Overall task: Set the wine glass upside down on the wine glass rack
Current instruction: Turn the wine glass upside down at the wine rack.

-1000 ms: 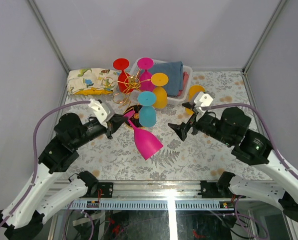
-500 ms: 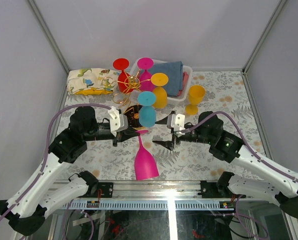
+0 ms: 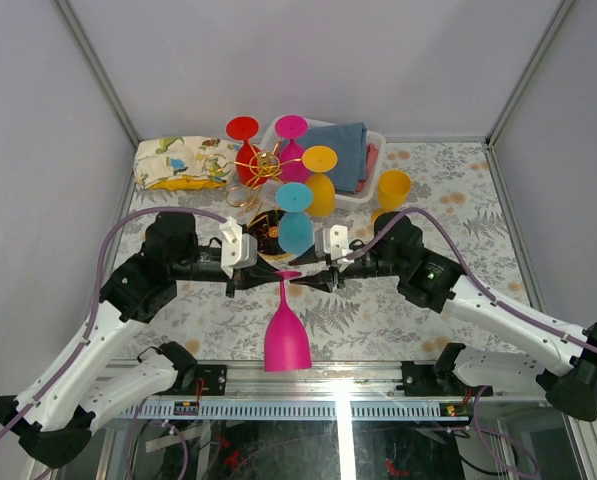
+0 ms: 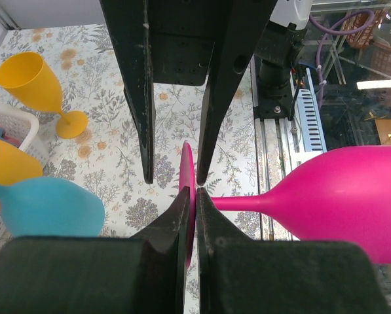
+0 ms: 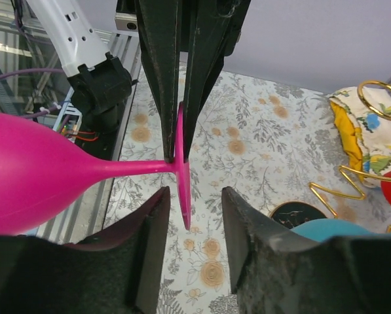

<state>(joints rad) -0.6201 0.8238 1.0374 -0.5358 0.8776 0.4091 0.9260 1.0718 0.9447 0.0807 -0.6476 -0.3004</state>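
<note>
Rack stands behind; left jaws clamp pink glass, right jaws gape round foot.

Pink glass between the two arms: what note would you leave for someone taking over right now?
Left gripper: fingers shut on the foot of the pink glass, held in the air.
Right gripper: fingers open either side of that foot, not gripping.
Rack: behind, other glasses hanging on it.
Done: glass lifted.
Left: probably hand over, then hang it upside down on the rack.
</note>
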